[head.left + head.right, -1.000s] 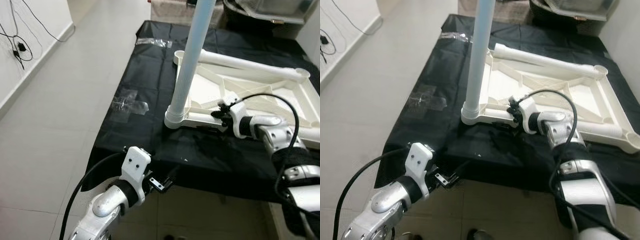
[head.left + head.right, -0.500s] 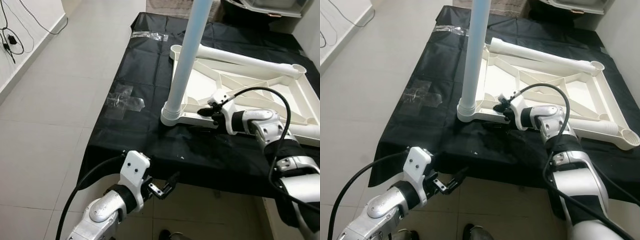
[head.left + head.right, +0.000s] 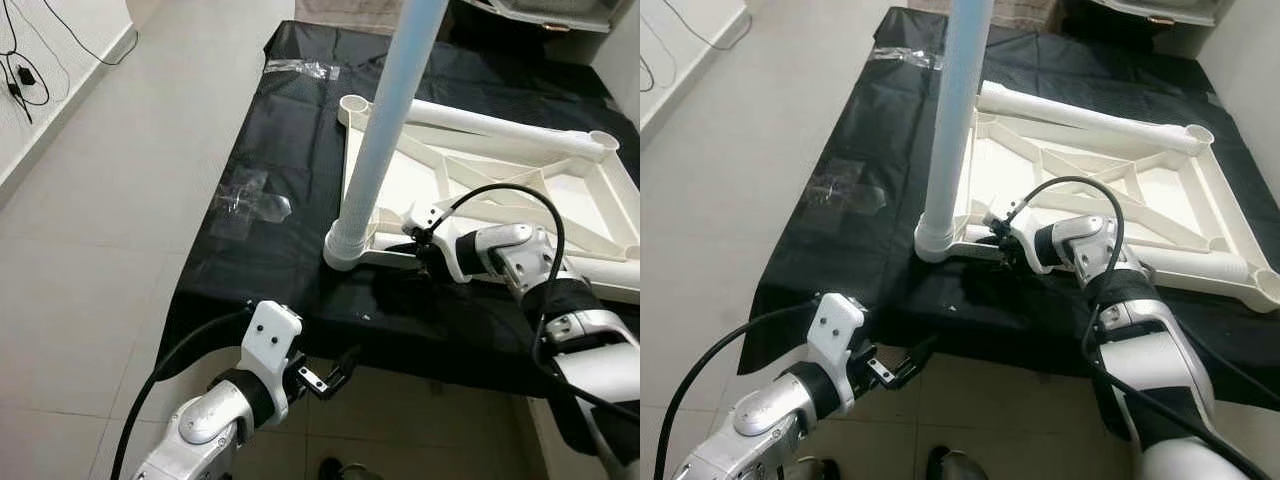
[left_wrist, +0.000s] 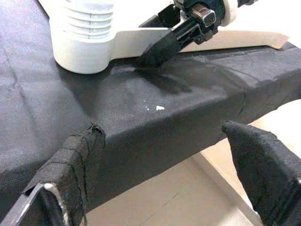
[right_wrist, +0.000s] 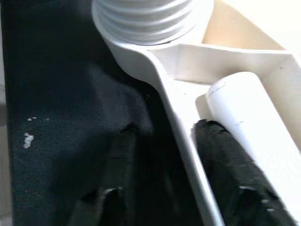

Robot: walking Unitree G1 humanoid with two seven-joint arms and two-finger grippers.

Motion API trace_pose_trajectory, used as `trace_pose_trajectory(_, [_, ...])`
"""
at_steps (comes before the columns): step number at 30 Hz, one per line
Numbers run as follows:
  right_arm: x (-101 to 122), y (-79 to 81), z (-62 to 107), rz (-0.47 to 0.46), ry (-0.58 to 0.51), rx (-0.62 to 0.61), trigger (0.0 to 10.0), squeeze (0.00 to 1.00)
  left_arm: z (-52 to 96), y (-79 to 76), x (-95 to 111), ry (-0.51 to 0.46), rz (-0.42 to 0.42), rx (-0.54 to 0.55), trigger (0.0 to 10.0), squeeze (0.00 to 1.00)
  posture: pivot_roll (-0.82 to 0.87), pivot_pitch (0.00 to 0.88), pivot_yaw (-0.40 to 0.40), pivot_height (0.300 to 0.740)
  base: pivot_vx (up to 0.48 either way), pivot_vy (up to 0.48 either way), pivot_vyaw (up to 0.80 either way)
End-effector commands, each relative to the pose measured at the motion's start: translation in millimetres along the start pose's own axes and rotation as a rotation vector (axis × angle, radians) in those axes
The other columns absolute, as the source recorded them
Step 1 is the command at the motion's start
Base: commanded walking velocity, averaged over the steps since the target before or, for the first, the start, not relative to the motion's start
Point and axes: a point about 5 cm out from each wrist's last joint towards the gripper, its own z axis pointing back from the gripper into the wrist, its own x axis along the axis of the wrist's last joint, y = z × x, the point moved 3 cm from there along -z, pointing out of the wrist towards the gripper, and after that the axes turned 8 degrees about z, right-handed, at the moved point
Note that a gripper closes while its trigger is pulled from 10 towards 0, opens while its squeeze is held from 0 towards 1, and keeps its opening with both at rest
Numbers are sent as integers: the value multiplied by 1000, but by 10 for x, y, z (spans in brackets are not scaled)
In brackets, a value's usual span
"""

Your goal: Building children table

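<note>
A white moulded-plastic children's table frame (image 3: 500, 175) lies upside down, ribs upward, on a low surface covered in black cloth (image 3: 300, 130). From the frame's corner socket (image 3: 347, 245) a pale blue-white plastic leg tube (image 3: 392, 110) stands upright and runs out of view at 12 o'clock. A second white leg tube (image 3: 500, 125) lies along the frame's far edge, and a third (image 3: 1195, 265) lies inside its near rail.

The right end effector (image 3: 412, 252) sits at 3 o'clock of the socket, reaching in from the right. In the right wrist view its two black fingers (image 5: 233, 174) are spread and straddle the thin near rail of the frame, one on the cloth side and one inside against the lying tube; whether the pads press the rail cannot be told. A black cable (image 3: 510, 195) loops over that wrist.

The left end effector (image 3: 335, 368) hangs just off the front edge of the surface, at 6 o'clock of the socket and well apart from the frame. Its fingers (image 4: 263, 174) are released, parted wide with nothing between them, pointing nearly level toward the cloth edge.

Strips of clear tape (image 3: 252, 197) lie on the cloth at 9 o'clock of the socket, and another piece (image 3: 300, 70) lies near the far corner. Pale tiled floor (image 3: 110, 200) runs along the left.
</note>
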Motion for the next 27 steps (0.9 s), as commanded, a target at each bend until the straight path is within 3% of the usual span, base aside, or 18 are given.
trace_pose_trajectory(1, [-201,173,-134,-45,61,82,0,0,15,-42,1,7,5,-13,10000,0,92,251,-128,740,0,0,0])
trace_pose_trajectory(8, [-91,190,-163,4,21,110,0,0,9,-40,0,9,6,-11,10000,0,91,249,-131,740,0,0,0])
trace_pose_trajectory(14, [51,353,-238,96,-47,221,0,0,-5,-37,-8,14,7,-14,10000,0,91,247,-129,740,0,0,0])
trace_pose_trajectory(27, [291,519,-363,221,-148,248,0,0,-14,-32,-14,18,6,-16,10000,0,91,246,-125,740,0,0,0])
